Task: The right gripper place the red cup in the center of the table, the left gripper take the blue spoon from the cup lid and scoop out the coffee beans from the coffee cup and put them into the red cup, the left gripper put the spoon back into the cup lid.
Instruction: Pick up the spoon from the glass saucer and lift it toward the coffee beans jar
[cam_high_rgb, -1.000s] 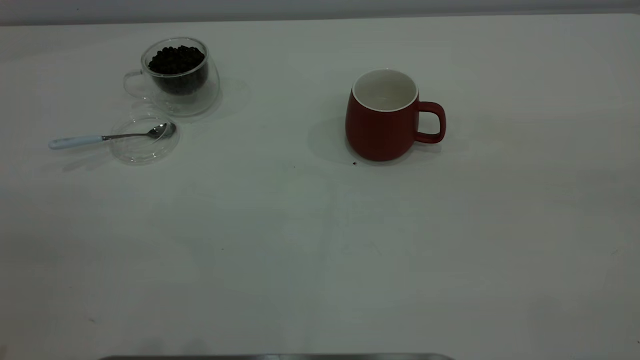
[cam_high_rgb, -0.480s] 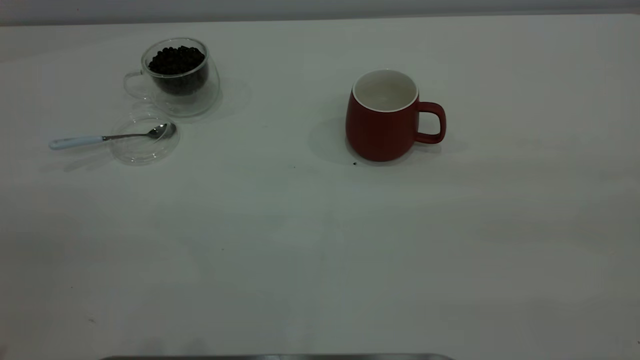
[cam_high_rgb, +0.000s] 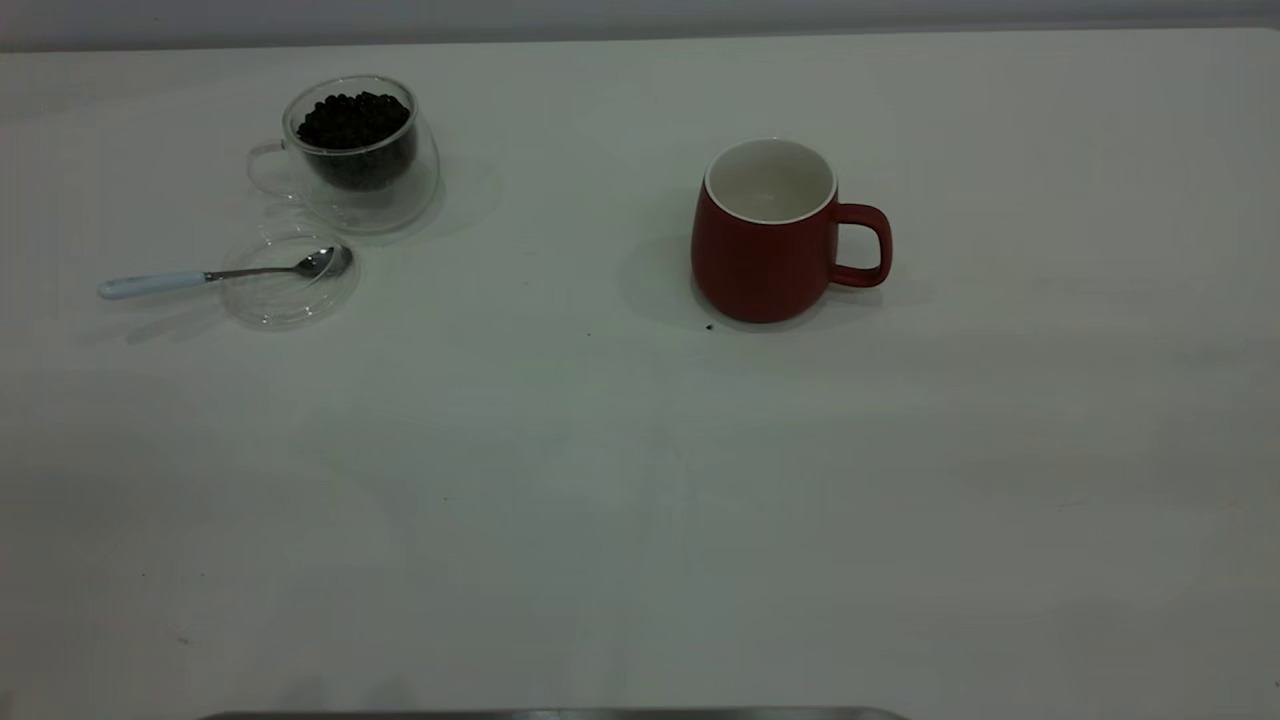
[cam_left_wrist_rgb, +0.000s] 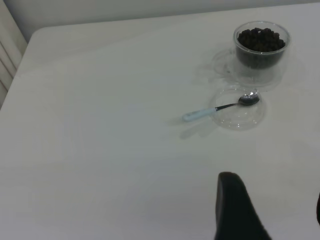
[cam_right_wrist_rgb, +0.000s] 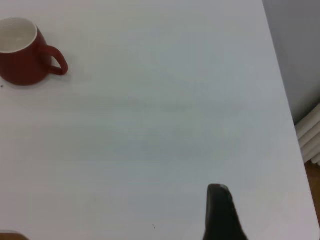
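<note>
Worktop (cam_high_rgb: 640, 500) from outside: I see the red cup (cam_high_rgb: 765, 245) upright near centre, the coffee cup (cam_high_rgb: 355, 150) holding coffee beans (cam_high_rgb: 352, 120), and the blue spoon (cam_high_rgb: 215, 273) across the cup lid (cam_high_rgb: 290, 280). Left wrist: my left end effector (cam_left_wrist_rgb: 272, 212) sits spread, empty. Right wrist: right end effector (cam_right_wrist_rgb: 222, 215), open.
</note>
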